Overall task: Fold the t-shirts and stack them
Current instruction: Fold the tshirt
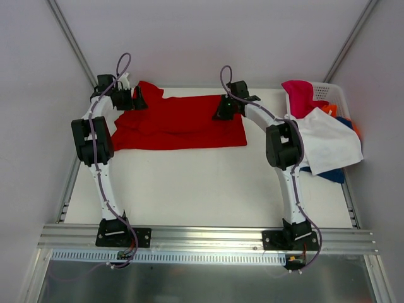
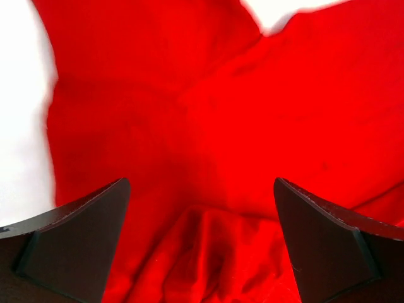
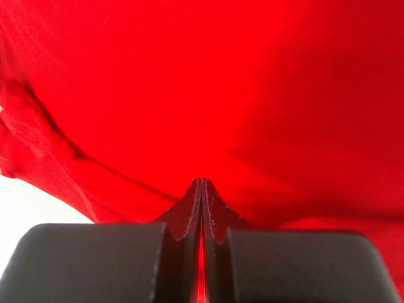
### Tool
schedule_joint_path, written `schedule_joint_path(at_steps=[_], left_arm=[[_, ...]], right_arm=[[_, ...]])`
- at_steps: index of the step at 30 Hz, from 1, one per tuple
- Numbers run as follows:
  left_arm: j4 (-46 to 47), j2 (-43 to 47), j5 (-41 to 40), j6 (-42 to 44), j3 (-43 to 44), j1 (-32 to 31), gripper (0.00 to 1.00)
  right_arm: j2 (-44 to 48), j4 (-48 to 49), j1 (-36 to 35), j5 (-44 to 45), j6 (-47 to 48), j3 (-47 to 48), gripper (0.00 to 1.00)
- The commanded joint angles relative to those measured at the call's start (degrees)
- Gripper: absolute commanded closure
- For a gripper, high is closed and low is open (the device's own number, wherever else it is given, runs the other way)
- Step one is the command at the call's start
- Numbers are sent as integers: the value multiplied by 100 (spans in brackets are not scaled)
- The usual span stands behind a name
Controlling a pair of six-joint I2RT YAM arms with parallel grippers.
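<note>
The bright red t-shirt lies spread across the back of the white table, partly folded lengthwise. My left gripper is at its far left end by a sleeve. In the left wrist view it is wide open, with bunched red cloth lying between the fingers. My right gripper is over the right part of the shirt. In the right wrist view it is shut, with a thin strip of red cloth pinched between the fingers.
A white perforated basket stands at the back right. It holds a magenta tee and an orange tee. A white tee hangs over its front, above a blue one. Metal rails edge the table.
</note>
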State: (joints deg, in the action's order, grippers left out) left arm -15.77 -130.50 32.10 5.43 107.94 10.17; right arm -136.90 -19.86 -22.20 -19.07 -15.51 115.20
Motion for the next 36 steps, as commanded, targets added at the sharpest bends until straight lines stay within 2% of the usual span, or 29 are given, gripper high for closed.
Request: schedule_joint_path(at_steps=[1,4,9,21,26,36], left_arm=[[-295,-116,288,2,69,20,1],[-348,-213,341,-77,122,28,1],[-962,-275,218,-341,368,28,1],[-1445,375,-168,212,-1073,2,1],[-1815,753,-301,827,-1793,11,1],[-2667,1667,-828,2838,-3366,11,1]], right_arm=[[-64,772,382,-930,-715,30,100],[-100,817,532,-1011,-717,-58,99],[242,1027,620,-932,-638,-891,99],[1173,1643,638,-853,-699,-2659,100],[1797,1643,637,-607,-427,-3520,100],[3388,1581,620,-177,-295,-5199,99]])
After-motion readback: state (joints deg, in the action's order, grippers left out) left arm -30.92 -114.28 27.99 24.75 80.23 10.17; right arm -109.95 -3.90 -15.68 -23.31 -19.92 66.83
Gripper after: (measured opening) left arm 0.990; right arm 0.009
